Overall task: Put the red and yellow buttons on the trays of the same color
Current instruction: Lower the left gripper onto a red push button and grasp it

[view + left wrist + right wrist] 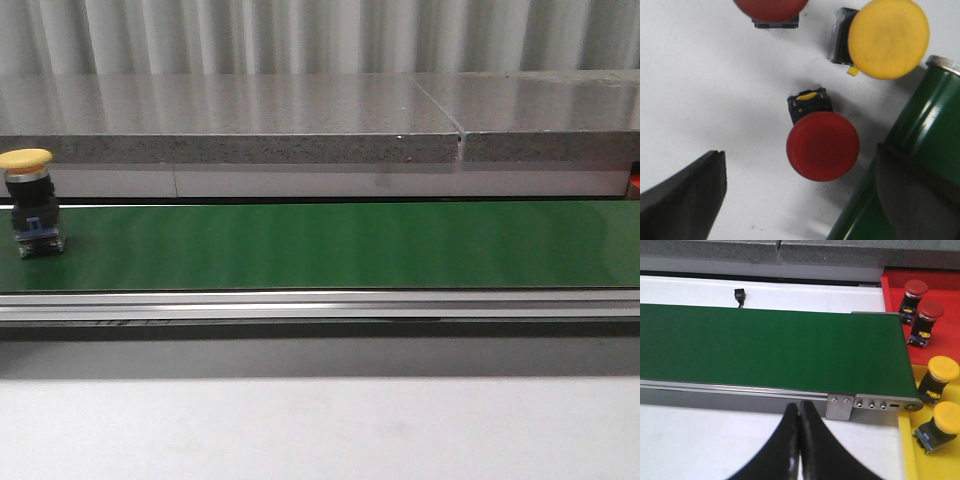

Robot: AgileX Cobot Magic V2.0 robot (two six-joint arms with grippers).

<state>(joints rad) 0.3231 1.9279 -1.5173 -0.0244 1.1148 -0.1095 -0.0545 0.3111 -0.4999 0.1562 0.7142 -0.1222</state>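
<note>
With wide-apart fingers the left gripper (800, 200) is hovering over a round-capped red plastic push button (822, 145) near the green conveyor roller (910, 165), risking a snag there, while the right gripper (799, 440) is sitting pressed together.

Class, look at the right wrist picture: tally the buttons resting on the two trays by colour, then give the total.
Red buttons on the red tray: 2
Yellow buttons on the yellow tray: 2
Total: 4

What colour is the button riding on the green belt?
Yellow. The button has a yellow cap on a dark body, clearest in the front view, on the belt.
</note>
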